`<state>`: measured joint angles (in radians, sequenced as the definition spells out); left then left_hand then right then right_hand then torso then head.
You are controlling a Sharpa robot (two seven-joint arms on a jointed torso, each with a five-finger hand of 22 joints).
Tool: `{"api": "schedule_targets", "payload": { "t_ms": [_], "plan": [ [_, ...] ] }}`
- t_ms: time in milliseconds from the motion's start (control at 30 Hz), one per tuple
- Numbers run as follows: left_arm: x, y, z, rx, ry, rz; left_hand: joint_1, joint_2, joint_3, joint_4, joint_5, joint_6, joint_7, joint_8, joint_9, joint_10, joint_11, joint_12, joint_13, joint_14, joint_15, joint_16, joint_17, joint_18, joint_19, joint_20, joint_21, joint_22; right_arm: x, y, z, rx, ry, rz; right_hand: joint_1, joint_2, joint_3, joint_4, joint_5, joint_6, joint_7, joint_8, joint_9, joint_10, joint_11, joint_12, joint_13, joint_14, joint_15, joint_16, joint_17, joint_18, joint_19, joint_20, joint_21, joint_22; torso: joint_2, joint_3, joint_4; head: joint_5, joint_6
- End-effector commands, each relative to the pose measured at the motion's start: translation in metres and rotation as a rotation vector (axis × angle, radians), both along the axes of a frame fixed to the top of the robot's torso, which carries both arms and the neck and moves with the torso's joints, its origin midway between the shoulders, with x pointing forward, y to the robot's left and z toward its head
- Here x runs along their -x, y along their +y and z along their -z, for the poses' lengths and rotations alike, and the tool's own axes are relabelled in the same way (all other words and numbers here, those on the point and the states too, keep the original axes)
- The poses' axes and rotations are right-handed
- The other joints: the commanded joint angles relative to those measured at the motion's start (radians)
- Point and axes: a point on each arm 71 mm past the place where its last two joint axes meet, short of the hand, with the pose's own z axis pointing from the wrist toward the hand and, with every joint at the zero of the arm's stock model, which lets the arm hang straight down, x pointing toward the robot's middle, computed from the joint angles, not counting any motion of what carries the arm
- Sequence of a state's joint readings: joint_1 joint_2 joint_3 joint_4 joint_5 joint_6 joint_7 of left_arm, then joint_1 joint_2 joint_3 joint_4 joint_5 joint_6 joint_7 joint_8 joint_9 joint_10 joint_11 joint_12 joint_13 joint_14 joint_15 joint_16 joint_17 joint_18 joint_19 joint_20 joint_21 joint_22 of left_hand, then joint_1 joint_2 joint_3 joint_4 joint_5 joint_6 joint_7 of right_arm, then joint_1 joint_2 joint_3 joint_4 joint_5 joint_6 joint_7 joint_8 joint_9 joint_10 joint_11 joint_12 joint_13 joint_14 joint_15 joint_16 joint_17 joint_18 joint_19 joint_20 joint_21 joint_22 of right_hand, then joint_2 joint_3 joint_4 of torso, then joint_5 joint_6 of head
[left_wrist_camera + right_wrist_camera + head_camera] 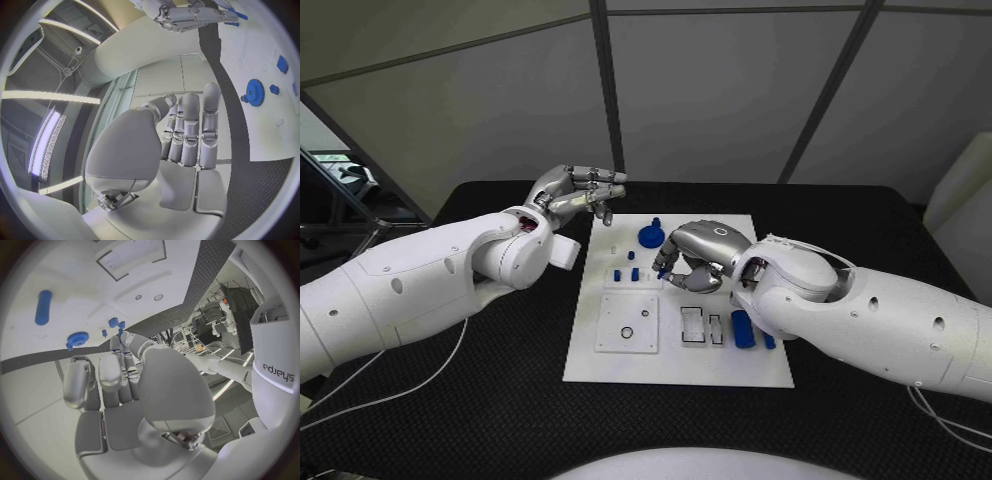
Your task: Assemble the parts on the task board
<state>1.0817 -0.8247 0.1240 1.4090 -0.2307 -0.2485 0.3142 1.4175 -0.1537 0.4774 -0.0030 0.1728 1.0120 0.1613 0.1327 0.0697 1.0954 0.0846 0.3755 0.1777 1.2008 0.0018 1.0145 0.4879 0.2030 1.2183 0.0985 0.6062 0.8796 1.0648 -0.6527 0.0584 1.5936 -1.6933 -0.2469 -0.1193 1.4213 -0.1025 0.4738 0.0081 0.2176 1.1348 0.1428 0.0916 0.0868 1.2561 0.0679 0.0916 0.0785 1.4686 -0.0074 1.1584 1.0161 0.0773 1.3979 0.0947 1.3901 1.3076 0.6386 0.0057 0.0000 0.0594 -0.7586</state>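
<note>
The white task board point(678, 365) lies in the middle of the black table. My right hand point(697, 255) hangs over the board's middle with its fingers curled down. Its fingertips point(116, 345) pinch a small blue part point(114, 322), the last of a row with two other small blue parts point(617, 274). A blue gear point(652, 236) sits at the board's far end, just beyond this hand. My left hand point(577, 190) is raised by the board's far left corner. Its fingers point(190, 130) lie side by side and hold nothing.
A blue cylinder point(743, 328) and a slimmer blue piece point(767, 340) lie on the board's right side, close under my right forearm. A square white plate with holes point(629, 322) and rectangular slots point(694, 325) occupy the board's near half. Grey panels stand behind the table.
</note>
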Motion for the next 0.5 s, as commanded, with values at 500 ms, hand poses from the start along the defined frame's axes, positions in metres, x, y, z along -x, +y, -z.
{"api": "schedule_targets", "payload": {
  "t_ms": [500],
  "plan": [
    [-0.003,-0.010,-0.001,0.020,-0.010,0.015,0.000,0.011,-0.002,-0.005,-0.004,0.003,0.004,0.005,-0.001,-0.008,0.001,0.006,0.002,-0.008,0.002,-0.003,-0.001,-0.020,-0.008,0.000,-0.004,-0.001,0.011,0.024,0.029,0.037,0.082,-0.059,-0.005,0.002,0.005,-0.003,0.006,0.003,-0.001,0.003,0.001,0.003,0.001,-0.007,-0.001,0.029,-0.007,0.007,-0.001,-0.017,0.005,-0.001,0.005,0.033,0.000,0.0011,-0.0017,0.042,-0.023]
  ]
}}
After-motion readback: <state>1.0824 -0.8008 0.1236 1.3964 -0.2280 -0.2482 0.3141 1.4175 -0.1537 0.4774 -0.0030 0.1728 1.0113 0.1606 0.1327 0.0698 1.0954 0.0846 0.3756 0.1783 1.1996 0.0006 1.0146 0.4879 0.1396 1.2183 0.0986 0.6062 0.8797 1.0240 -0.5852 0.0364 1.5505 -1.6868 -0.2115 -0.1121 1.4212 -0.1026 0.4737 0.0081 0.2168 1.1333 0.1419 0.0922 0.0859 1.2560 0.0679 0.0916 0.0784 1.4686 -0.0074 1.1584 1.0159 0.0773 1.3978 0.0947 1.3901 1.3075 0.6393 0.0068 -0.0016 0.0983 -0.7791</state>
